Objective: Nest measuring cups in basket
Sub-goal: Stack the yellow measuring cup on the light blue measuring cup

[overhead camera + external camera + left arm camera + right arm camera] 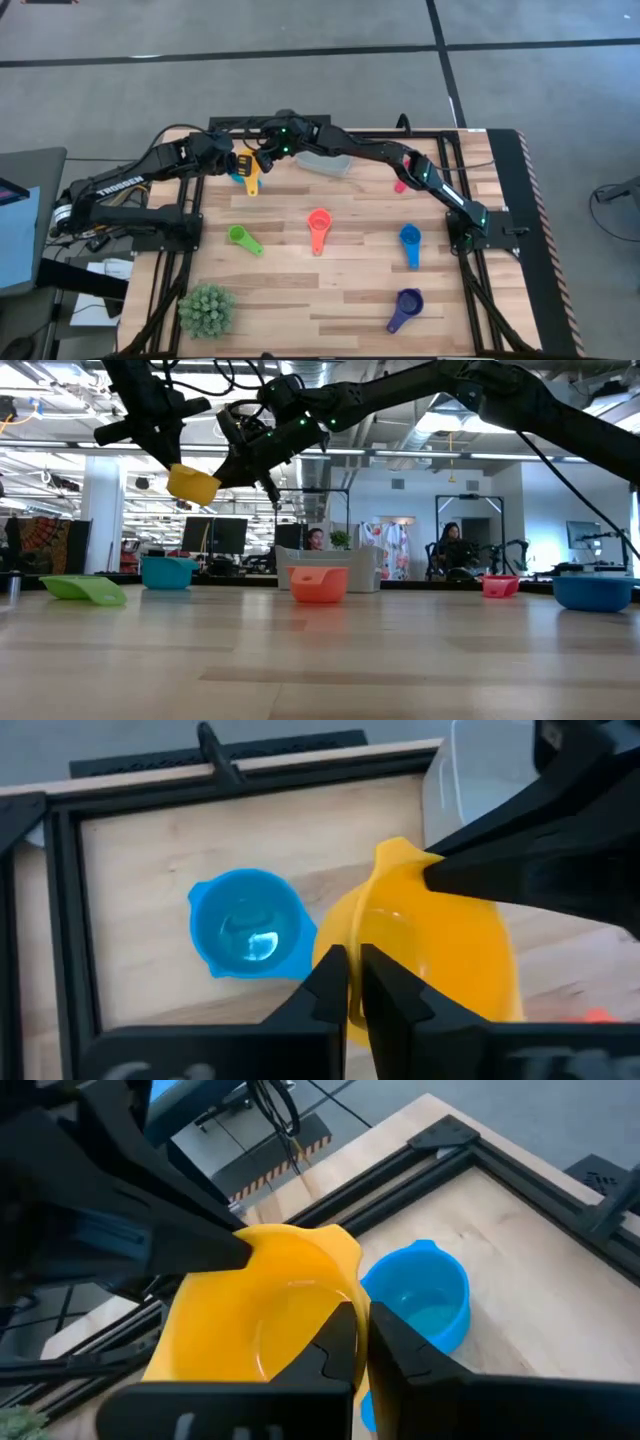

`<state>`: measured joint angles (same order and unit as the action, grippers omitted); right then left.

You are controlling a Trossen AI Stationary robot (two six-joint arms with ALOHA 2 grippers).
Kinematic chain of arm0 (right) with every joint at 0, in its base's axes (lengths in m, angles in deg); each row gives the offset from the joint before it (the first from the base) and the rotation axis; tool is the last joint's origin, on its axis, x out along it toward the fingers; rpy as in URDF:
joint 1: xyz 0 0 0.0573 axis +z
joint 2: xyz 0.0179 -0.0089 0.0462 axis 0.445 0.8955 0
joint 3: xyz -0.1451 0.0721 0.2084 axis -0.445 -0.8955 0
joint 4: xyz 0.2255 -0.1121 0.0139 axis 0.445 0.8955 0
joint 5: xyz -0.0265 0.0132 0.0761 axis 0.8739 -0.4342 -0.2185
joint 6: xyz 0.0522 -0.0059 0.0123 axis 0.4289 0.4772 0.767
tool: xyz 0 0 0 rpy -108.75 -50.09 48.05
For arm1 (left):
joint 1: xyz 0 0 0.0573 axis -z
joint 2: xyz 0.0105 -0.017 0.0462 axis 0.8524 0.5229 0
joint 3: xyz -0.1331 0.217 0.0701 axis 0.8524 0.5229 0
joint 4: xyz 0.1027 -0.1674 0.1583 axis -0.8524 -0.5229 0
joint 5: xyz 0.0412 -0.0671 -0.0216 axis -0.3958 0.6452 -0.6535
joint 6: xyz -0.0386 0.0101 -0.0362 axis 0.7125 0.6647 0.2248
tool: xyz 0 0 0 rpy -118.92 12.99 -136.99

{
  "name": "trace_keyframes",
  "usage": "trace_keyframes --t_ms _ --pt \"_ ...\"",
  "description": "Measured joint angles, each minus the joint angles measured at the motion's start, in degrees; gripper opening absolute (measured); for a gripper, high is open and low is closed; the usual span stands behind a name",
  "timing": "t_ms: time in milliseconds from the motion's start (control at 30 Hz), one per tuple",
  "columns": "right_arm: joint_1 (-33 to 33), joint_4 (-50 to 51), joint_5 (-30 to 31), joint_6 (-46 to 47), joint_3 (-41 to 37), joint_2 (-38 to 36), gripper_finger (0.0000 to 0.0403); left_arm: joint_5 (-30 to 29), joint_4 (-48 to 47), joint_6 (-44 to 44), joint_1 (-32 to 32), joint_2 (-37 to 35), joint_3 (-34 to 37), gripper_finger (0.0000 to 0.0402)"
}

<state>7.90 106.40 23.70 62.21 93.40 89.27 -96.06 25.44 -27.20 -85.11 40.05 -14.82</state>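
Observation:
Both grippers are shut on the yellow measuring cup, which hangs in the air near the table's far-left part. My left gripper comes from the left, my right gripper from the right. The teal cup sits upright on the table just below them. The translucent basket stands to their right by the far edge. Lying on the table are the pink cup, coral-red cup, green cup, blue cup and purple cup. My left gripper pinches the yellow cup's rim, one finger inside the bowl and one outside. The cup is lifted clear of the table and tilted. My right gripper pinches the opposite side of the rim, also with one finger inside and one outside, so both fingers pairs face each other across the bowl.
A spiky green ball plant stands at the near-left corner. A black frame borders the wooden tabletop. Open wood lies between the cups in the table's middle. People and desks show in the room beyond the far edge.

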Motion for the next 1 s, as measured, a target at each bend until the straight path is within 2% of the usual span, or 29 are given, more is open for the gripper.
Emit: trace_keyframes --t_ms 167,267,433,600,767,900,1000 --pt "0.06 -0.56 0.07 -0.04 0.00 0.00 0.0025 -0.81 -0.51 0.16 -0.43 0.00 0.00 0.0002" --pt "0.07 -0.68 1.25 -0.04 0.06 0.00 0.0039 -2.78 -2.43 0.84 -1.70 0.00 0.04 0.0002" --pt "-0.02 0.55 5.13 -0.20 0.20 -0.15 0.0081 -8.98 -3.29 4.44 -5.91 -0.05 1.98 0.0001" --pt "-0.57 1.92 5.65 -0.28 0.20 -0.15 0.0138 -6.89 -0.20 9.86 -8.49 0.01 6.38 0.0000" --pt "-1.25 4.87 6.19 -0.28 0.13 -0.13 0.0192 -6.45 6.61 14.61 -8.52 -0.02 11.93 0.0000" --pt "-1.08 6.15 6.18 -0.37 0.11 -0.10 0.0219 -7.63 12.75 18.08 -8.57 -0.07 16.72 0.0000" --pt "-1.10 6.66 6.20 -2.09 0.11 -0.04 0.0227 -7.63 13.48 20.15 -8.51 0.01 19.45 0.0000"
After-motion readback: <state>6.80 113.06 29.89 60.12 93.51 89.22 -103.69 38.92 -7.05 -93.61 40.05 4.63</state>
